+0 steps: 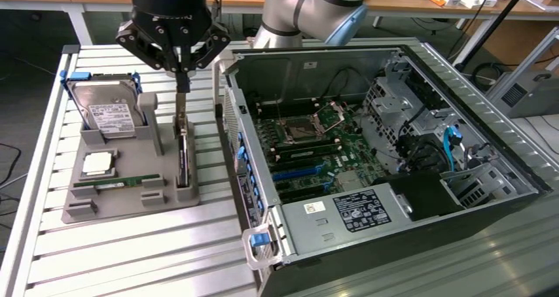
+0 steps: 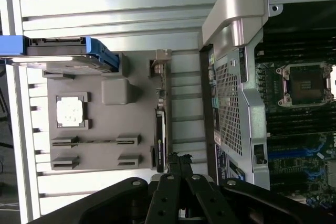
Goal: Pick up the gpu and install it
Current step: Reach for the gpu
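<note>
The gpu [image 1: 183, 158] is a thin dark card standing on edge in a slot of the grey holder tray [image 1: 122, 202], with its silver bracket [image 1: 180, 107] at the far end. My gripper [image 1: 182, 78] hangs just above that bracket end, fingers shut together with nothing between them. In the wrist view the gpu [image 2: 159, 140] lies along the tray's edge nearest the case, and my gripper [image 2: 178, 162] sits close beside it, apart from the card. The open computer case [image 1: 419, 74] stands at the exterior view's right with its motherboard [image 1: 306, 146] exposed.
On the tray sit a silver hard drive [image 1: 105, 110] in a blue caddy, a CPU chip [image 1: 98, 163] and a green memory stick [image 1: 118, 181]. Blue expansion slots [image 1: 292, 174] lie near the power supply [image 1: 349, 212]. The case wall [image 2: 236, 77] stands close to the tray.
</note>
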Controlling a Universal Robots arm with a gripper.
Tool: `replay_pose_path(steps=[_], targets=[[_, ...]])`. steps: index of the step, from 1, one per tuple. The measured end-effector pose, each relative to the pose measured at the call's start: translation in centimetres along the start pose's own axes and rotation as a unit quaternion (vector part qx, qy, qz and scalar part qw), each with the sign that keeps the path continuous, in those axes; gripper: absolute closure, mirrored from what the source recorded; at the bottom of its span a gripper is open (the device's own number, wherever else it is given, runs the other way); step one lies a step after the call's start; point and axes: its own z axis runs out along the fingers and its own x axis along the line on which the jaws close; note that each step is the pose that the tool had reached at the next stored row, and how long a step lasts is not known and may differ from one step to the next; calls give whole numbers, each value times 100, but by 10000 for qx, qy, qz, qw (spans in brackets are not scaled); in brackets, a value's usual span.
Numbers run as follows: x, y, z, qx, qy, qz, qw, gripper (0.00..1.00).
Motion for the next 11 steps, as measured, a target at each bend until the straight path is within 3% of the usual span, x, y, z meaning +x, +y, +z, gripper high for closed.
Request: replay_pose_path(steps=[11], targets=[[38, -3, -1, 0, 0, 0, 10000, 89]])
